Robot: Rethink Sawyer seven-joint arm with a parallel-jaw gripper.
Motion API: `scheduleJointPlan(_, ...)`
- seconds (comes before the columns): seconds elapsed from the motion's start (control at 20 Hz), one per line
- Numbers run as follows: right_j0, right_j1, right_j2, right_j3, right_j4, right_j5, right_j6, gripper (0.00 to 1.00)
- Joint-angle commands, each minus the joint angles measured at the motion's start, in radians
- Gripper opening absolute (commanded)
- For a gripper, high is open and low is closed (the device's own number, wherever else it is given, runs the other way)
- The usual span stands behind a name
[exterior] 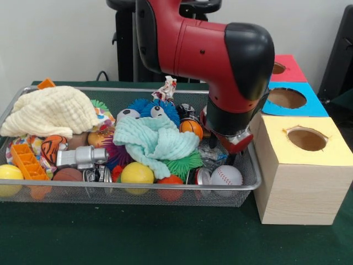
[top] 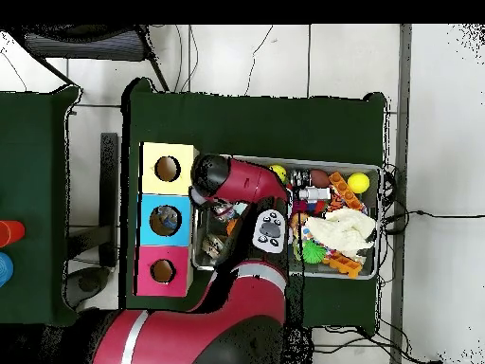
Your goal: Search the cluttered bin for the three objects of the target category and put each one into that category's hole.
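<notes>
Baseball (exterior: 226, 175) at bin (exterior: 138, 192) front, just below hand (exterior: 223, 150), grip state unclear

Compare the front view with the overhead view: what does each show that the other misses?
Only the front view shows the mint cloth, the baseball and the gripper low in the bin's end beside the boxes; the arm hides that end from above. Only the overhead view shows all three holes from above, including the red box whole. Both show the wire bin, the cream cloth, and the yellow box.
</notes>
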Motion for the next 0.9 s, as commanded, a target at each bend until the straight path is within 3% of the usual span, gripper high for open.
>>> scheduleJointPlan(0.05,0.016,0.101,0.055,-0.010,-0.030,-0.036,0.096,1.00)
scheduleJointPlan(0.9,0.039,0.190,-0.003,-0.144,-0.065,0.062,0.079,1.00)
